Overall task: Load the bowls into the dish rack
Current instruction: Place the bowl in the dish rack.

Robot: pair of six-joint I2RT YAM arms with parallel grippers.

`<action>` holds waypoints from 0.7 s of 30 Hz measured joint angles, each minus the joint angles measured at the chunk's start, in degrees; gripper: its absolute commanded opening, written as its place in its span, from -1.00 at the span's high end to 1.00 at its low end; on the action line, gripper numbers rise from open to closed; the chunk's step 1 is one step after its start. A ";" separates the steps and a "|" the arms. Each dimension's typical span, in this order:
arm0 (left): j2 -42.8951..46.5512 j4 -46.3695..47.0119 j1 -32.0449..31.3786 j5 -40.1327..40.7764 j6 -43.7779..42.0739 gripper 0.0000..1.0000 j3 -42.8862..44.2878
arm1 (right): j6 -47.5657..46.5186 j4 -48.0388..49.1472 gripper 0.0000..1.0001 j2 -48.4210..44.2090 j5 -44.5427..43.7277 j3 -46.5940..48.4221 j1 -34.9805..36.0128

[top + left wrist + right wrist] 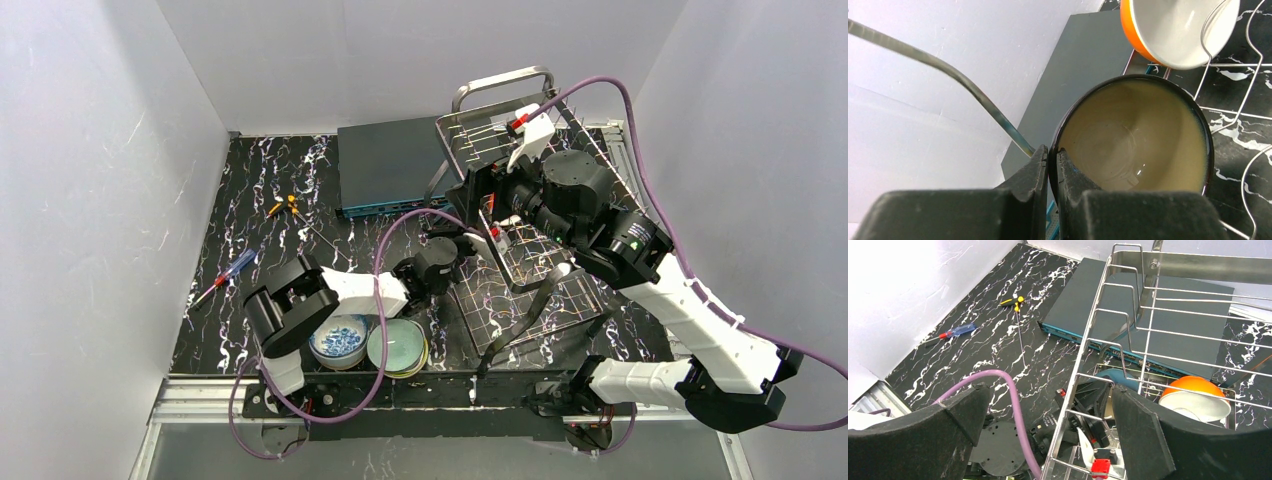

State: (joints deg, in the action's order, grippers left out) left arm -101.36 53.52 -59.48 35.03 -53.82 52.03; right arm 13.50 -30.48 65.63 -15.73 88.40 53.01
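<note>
My count of things

I see four bowls: one blue bowl (340,340), one green bowl (398,345), one beige bowl (1138,135), one orange bowl (1178,30). More rims peek out under the green bowl; I cannot count those. One rack (505,78), one dark box (390,165), two tools: a yellow screwdriver (283,207) and a blue screwdriver (235,266).

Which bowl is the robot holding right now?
The beige, dark-rimmed bowl, pinched at its rim by the left pincer; the orange-and-white bowl sits in the rack.

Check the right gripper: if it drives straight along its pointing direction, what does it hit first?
Most likely the dish rack: its wire side wall crosses right between the fingers of the open right gripper. Depth is hard to judge, but nothing shows nearer.
</note>
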 measured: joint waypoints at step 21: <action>-3.41 -1.14 0.20 0.13 -6.25 1.00 7.30 | -0.17 -1.14 -0.97 -0.57 -0.66 0.00 0.00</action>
State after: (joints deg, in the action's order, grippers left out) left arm -104.77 52.38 -59.29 35.16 -60.07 59.33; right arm 13.32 -31.62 65.06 -16.38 88.40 53.01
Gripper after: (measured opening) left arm 0.048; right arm 0.985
